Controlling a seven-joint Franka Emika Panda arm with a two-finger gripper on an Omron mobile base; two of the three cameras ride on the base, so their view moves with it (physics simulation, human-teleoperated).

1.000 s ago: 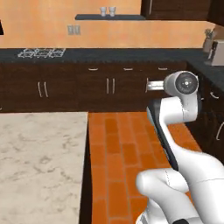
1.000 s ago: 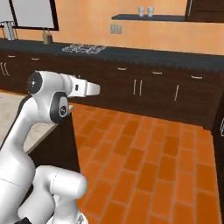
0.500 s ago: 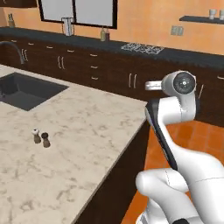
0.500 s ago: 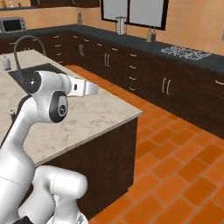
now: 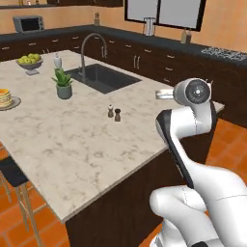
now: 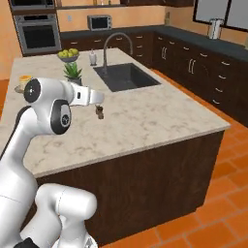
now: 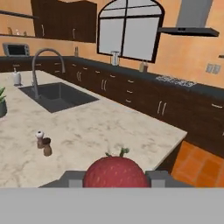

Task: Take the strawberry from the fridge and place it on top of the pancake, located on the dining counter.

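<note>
On my left base view the pancake [image 5: 4, 98] sits at the far left edge of the frame on its plate [image 5: 13, 102], on the beige tabletop [image 5: 87, 144]. Right of it come a potted plant [image 5: 63, 84], the sink [image 5: 102, 78] at upper centre, and two small shakers [image 5: 114, 113] mid-frame. In the hand view my pincer [image 7: 114, 178] at bottom centre is closed on the strawberry [image 7: 116, 172], above the tabletop's near corner.

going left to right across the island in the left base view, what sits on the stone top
pancake → fruit bowl → soap bottle → potted plant → faucet → salt and pepper shakers, all on the dining counter.
</note>
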